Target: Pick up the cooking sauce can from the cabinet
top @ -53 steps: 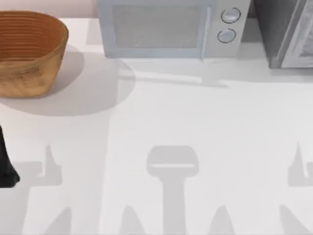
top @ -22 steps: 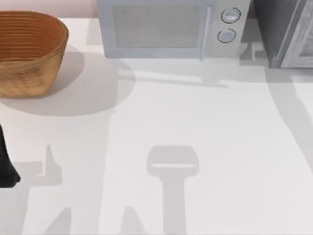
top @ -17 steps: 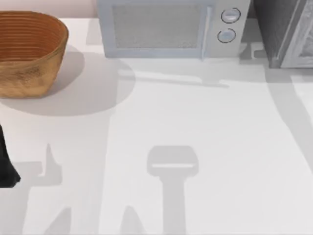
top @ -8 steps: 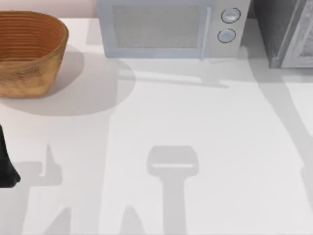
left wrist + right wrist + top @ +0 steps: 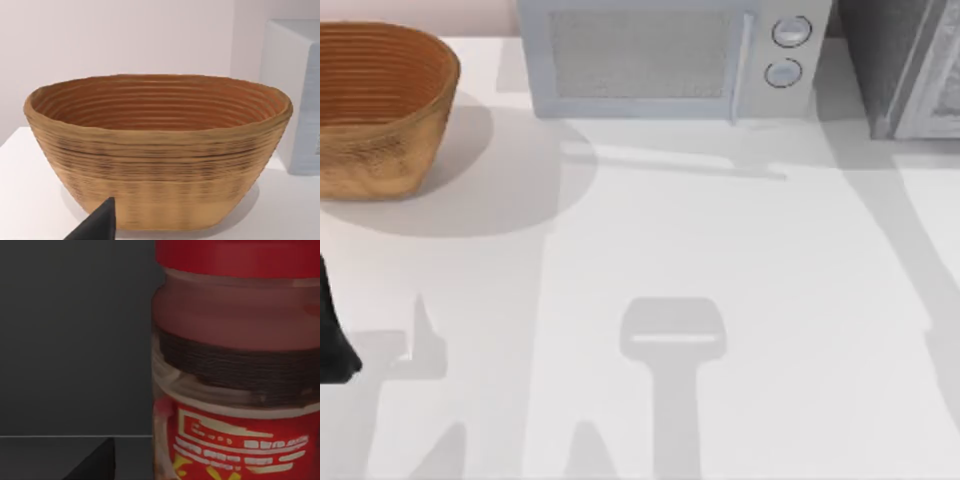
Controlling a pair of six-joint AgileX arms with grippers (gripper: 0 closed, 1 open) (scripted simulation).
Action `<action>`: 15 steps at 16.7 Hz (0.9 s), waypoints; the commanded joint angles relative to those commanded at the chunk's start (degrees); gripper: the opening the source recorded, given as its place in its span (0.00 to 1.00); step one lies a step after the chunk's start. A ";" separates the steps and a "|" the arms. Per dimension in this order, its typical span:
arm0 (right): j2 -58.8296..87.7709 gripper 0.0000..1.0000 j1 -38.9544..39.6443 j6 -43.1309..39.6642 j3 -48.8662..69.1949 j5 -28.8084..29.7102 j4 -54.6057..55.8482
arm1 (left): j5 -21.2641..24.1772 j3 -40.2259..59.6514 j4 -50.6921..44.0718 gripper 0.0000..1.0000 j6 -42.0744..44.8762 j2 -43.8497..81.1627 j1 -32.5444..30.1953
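One woven tan wicker basket (image 5: 380, 105) is sitting at the table's far left, a pale grey microwave (image 5: 665, 60) beside it, a dark grey cabinet (image 5: 905, 65) at far right. The red-lidded cooking sauce can (image 5: 235, 370) is standing upright inside the dark cabinet, close before the right wrist. Grip state of either arm: cannot tell.

The counter (image 5: 740, 260) lies open across its middle and front. Along the back, the basket (image 5: 380, 105) at left, the microwave (image 5: 660, 60) and the cabinet (image 5: 900, 65) at right block passage.
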 joint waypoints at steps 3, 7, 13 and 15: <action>2.98 1.00 -0.32 -0.01 3.93 -0.41 -0.74 | 0.00 0.00 0.00 1.00 0.00 0.00 0.00; 10.01 1.00 -1.32 -0.04 13.02 -1.30 -2.70 | 0.00 0.00 0.00 1.00 0.00 0.00 0.00; 15.54 1.00 -2.27 -0.07 20.09 -2.17 -4.24 | 0.00 0.00 0.00 1.00 0.00 0.00 0.00; 15.54 1.00 -2.27 -0.07 20.09 -2.17 -4.24 | 0.00 0.00 0.00 1.00 0.00 0.00 0.00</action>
